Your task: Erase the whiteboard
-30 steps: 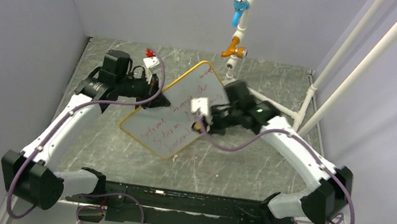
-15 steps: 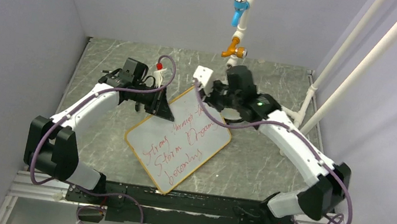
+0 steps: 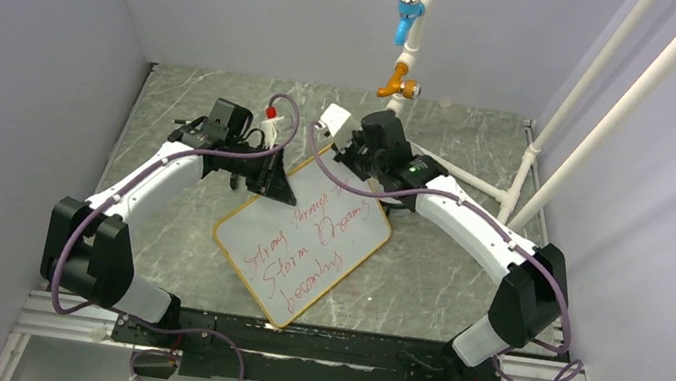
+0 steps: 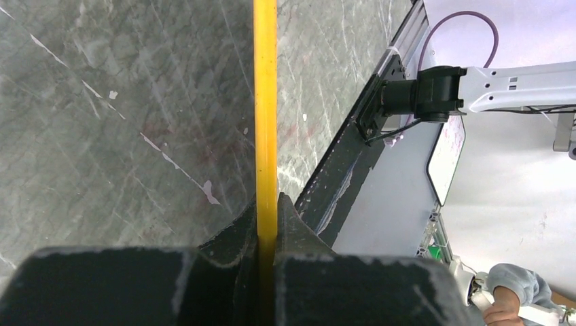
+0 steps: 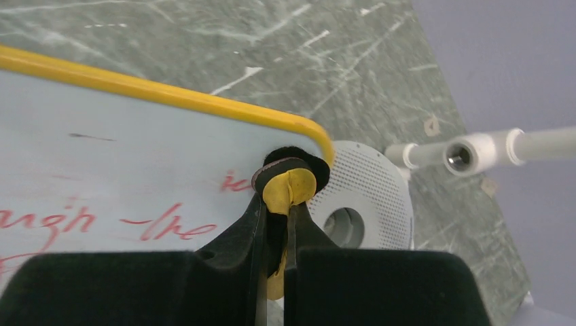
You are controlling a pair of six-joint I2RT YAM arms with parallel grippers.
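One small rectangular whiteboard [image 3: 305, 246] with rounded corners and a yellow-orange frame is held up cornerwise mid-frame above the grey marbled table [image 3: 421, 284], carrying three lines of red handwriting. Two grippers are in play. The left gripper [image 3: 267, 178] has its jaws nearly together, pinching the board's upper-left frame edge, which shows as a yellow strip between the fingers [image 4: 292, 224] in the wrist view. The right gripper [image 3: 340, 150] is clamped tight on one small yellow-and-black pad [image 5: 291, 189] at the board's top corner. One round perforated grey disc [image 5: 370, 190] sits just beyond that corner. Bare table lies lower left and lower right, and the board's bottom corner is near the black rail [image 3: 341, 345].
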